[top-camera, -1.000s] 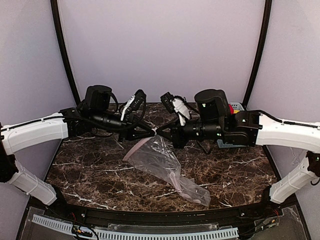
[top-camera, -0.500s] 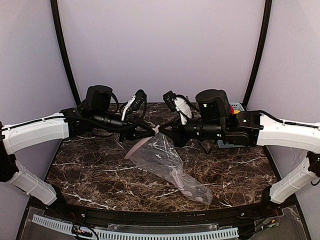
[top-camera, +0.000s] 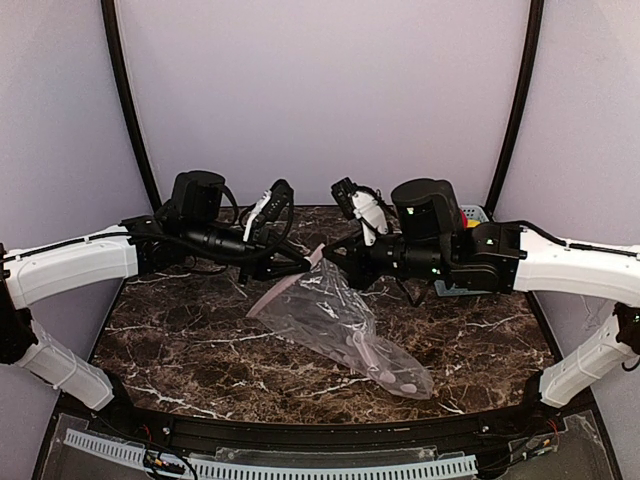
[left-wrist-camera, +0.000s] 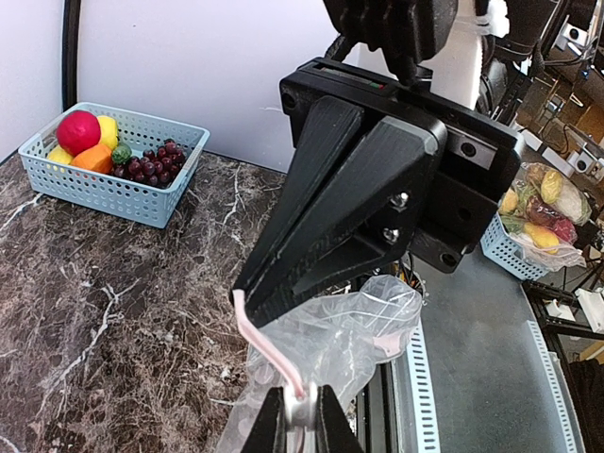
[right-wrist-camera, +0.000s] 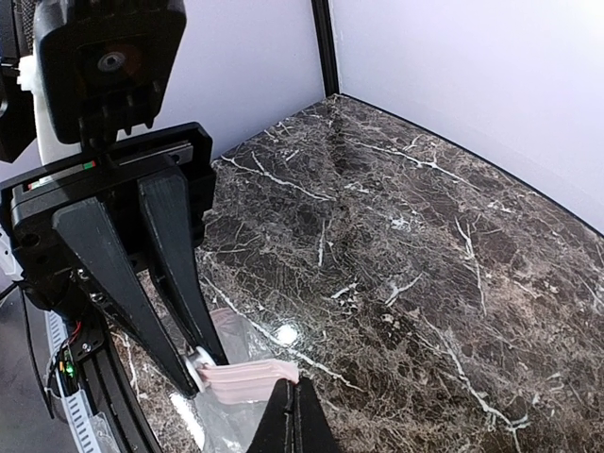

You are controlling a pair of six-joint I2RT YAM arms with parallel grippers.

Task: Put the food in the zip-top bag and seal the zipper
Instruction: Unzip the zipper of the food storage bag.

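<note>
The clear zip-top bag (top-camera: 335, 320) hangs from both grippers above the marble table, its lower end resting near the front edge. I see no food in it. My left gripper (left-wrist-camera: 302, 415) is shut on the white slider of the pink zipper (left-wrist-camera: 260, 340). My right gripper (right-wrist-camera: 295, 401) is shut on the end of the zipper strip (right-wrist-camera: 250, 377), right next to the left fingers (right-wrist-camera: 175, 274). In the top view the two grippers meet at mid-table, left (top-camera: 306, 263) and right (top-camera: 328, 254). The food, a red apple (left-wrist-camera: 78, 130), orange piece (left-wrist-camera: 94, 159) and grapes (left-wrist-camera: 156, 160), lies in a light-blue basket (left-wrist-camera: 142, 203).
The basket (top-camera: 474, 213) stands at the back right, mostly hidden behind the right arm. Purple walls close the back and sides. In the left wrist view a second basket with a bag of fruit (left-wrist-camera: 543, 208) sits beyond the table's front edge.
The right arm has shifted a little to the right. The bag has spread wider and its lower end has swung right along the front of the table. The left arm has stayed put.
</note>
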